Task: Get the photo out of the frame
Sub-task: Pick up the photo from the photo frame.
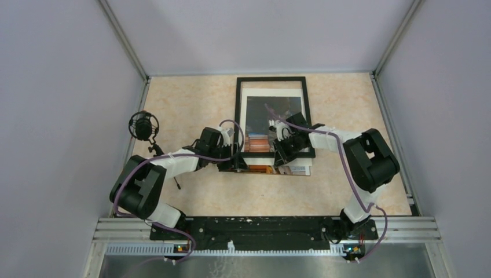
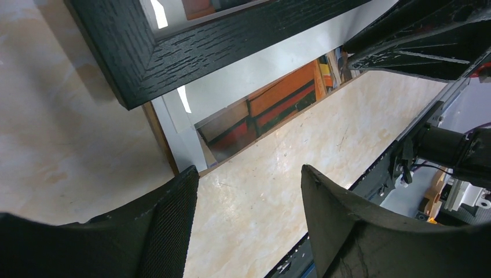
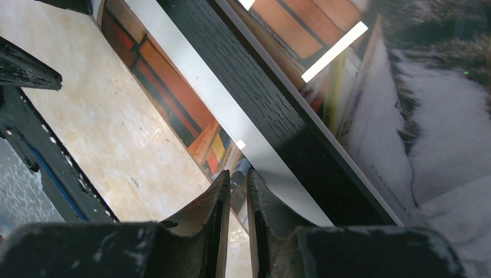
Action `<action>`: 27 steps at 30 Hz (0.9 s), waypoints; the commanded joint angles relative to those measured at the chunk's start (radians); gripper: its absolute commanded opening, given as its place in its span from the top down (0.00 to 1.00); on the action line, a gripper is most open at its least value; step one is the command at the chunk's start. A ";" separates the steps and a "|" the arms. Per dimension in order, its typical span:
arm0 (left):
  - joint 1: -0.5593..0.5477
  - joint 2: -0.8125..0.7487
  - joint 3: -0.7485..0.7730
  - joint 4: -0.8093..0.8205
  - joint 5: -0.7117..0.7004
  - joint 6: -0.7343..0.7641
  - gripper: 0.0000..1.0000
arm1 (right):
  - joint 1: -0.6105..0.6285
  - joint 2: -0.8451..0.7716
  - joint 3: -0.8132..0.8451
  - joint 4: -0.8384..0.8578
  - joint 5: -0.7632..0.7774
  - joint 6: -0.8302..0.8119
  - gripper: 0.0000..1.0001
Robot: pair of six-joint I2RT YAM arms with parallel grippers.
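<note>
The frame [image 1: 271, 81] lies flat on the counter [image 1: 191, 104], long side running away from the arm bases. The photo [image 1: 257, 113] sits partly inside it. A strip of the photo projects past the near rail of the frame and rests on the counter.

Left hand [image 1: 234, 164]: positioned at the near left corner of the frame. In the left wrist view, its fingers [image 2: 173, 220] stand wide apart above bare counter, just beside the projecting corner of the photo, with nothing between them.

Right hand [image 1: 282, 159]: positioned at the near right part of the frame. In the right wrist view, its fingers [image 3: 217, 200] are narrowed to a slit, over the projecting strip of the photo.
</note>
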 commanded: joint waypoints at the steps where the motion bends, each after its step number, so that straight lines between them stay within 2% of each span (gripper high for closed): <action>1: -0.015 0.036 0.005 0.094 -0.014 0.020 0.29 | 0.044 0.037 0.021 0.025 0.057 -0.024 0.83; 9: -0.018 0.104 0.015 0.169 -0.003 -0.004 0.27 | 0.052 0.046 0.019 0.025 0.046 -0.024 0.83; 15: 0.019 0.085 0.052 -0.001 -0.076 0.002 0.24 | 0.052 0.073 0.033 0.021 0.035 -0.021 0.83; 21: 0.057 0.045 0.015 -0.053 -0.110 0.013 0.23 | 0.052 0.078 0.049 0.013 0.036 -0.018 0.82; 27: 0.066 0.023 -0.003 -0.043 -0.083 0.024 0.24 | 0.052 0.078 0.044 0.013 0.036 -0.018 0.82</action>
